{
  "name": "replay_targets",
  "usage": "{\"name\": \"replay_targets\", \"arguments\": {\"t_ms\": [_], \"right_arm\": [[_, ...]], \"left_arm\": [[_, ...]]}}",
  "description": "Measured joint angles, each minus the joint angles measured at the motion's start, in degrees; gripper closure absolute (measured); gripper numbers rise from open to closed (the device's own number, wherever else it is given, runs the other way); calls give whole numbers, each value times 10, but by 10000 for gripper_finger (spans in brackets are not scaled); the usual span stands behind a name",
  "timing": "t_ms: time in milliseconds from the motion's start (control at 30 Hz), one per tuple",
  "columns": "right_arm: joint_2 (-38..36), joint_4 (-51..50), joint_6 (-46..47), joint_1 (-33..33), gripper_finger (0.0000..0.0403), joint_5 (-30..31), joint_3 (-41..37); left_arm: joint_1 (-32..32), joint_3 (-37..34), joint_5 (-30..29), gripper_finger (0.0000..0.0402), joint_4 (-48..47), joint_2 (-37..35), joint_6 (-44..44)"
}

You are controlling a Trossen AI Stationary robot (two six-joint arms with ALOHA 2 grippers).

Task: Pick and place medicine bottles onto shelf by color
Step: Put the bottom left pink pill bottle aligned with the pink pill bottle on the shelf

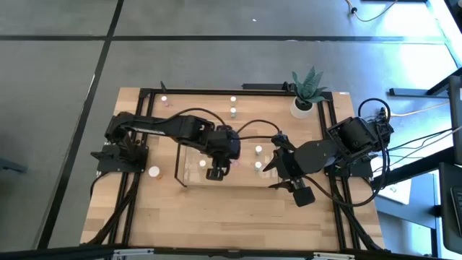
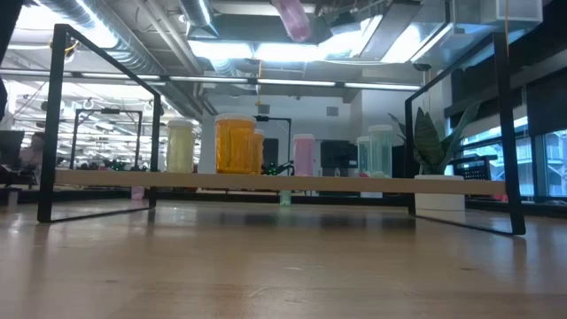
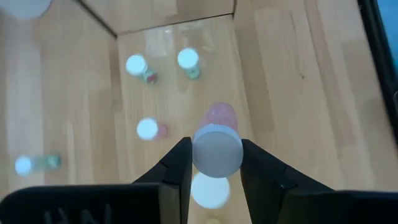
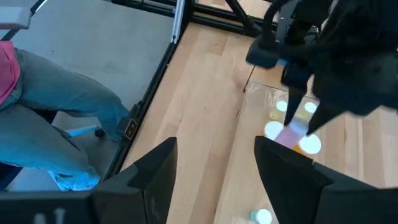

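Left claw (image 3: 211, 163) is clamped on a pink medicine bottle (image 3: 216, 146), white cap toward the wrist camera, pink body pointing down. In the high view it hangs over the clear shelf (image 1: 189, 162) mid-desk (image 1: 216, 217); the low view shows the pink bottle up near the top edge, well above the shelf deck, so it's not placed yet.

Right claw (image 4: 214, 168) has its fingers apart and nothing between them, moving at the right end of the shelf and angled toward the left arm.

Shelf contents seen from low: yellowish, orange, pink and green bottles standing in a row. More white-capped bottles show from above near the right end of the shelf and along the far side of the desk, one at the left edge. Plant pot (image 1: 302, 107) sits at the far right corner.

Risks, as I judge them:
- Another white cap sits directly under the held bottle in the left wrist view. A straight descent could land on it and topple both.
- Grip looks to be near the cap end only; the body could swing or slip on release and the bottle fall over.
- Shelf walls are see-through with thin dark edges; a lateral move at low height could clip a frame bar.
- Can't tell from here which colour group sits below, so a wrong-slot drop is possible.
- Right arm is close; any move toward the shelf risks arm contact.
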Motion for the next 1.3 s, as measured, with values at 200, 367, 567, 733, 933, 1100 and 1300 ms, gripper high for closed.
{"name": "replay_targets", "arguments": {"t_ms": [200,367,567,733,933,1100,1300], "right_arm": [[0,-42,21,0,186,82,0],[0,-95,62,0,186,126,0],[0,-97,73,0,186,148,0],[0,-97,72,0,186,148,0],[0,-99,71,0,186,148,0],[0,-99,71,0,186,148,0],[0,-97,72,0,186,148,0]], "left_arm": [[9,0,10,306,8,37,96],[15,0,12,306,11,67,134],[23,0,4,306,22,108,145],[33,0,-11,306,23,127,139],[46,0,-12,306,21,143,136],[48,-2,-11,306,6,158,138],[46,-1,-5,306,16,171,142]]}}
